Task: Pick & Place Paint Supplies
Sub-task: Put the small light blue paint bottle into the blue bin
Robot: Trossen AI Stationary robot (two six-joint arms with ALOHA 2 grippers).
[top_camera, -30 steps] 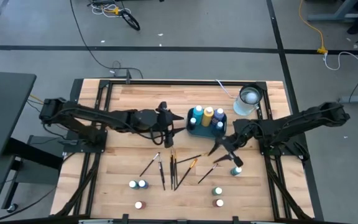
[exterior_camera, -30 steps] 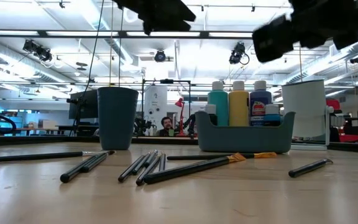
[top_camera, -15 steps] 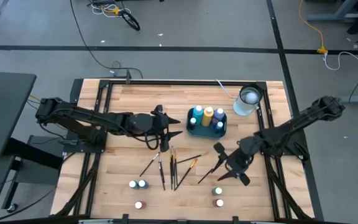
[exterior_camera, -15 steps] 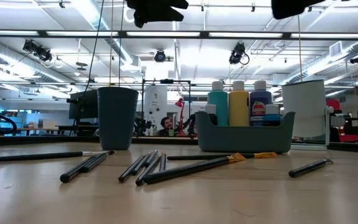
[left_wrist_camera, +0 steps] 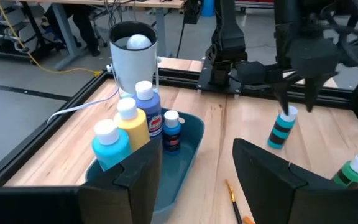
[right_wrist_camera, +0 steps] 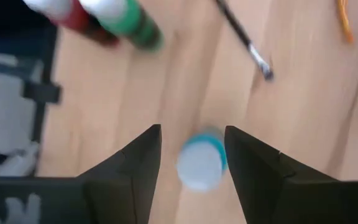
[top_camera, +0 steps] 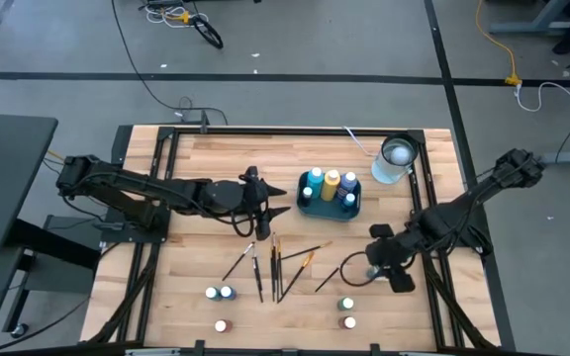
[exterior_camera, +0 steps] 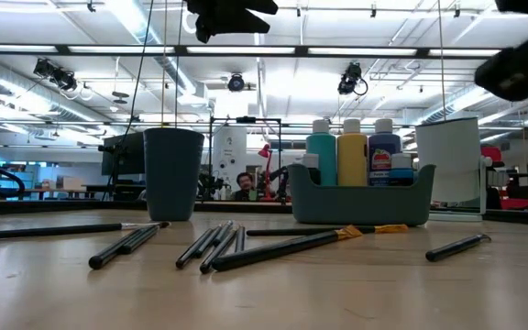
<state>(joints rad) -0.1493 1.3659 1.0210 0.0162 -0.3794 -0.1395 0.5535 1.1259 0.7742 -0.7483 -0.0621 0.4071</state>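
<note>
A teal bottle with a white cap (right_wrist_camera: 202,163) stands upright on its base on the table's right half (left_wrist_camera: 283,127). My right gripper (right_wrist_camera: 190,134) is open and points down just above it (left_wrist_camera: 296,102), one finger on either side, touching nothing. My left gripper (left_wrist_camera: 197,155) is open and hovers left of the blue caddy (top_camera: 328,193), which holds several bottles (left_wrist_camera: 132,121). Several dark-handled paintbrushes (top_camera: 275,262) lie flat on the table's middle. More bottles stand near the near edge (top_camera: 219,293) (top_camera: 346,304).
A white cup (top_camera: 397,158) stands at the far right, behind the caddy. A dark teal cup (exterior_camera: 172,172) stands under the left arm. Green and red bottles (right_wrist_camera: 126,25) stand close to the right gripper. A black frame rims the table (top_camera: 433,257).
My right gripper has swung from beside the caddy toward the table's near right, turned about, and come down over the teal bottle. My left gripper has shifted slightly toward the near edge. No object has moved.
</note>
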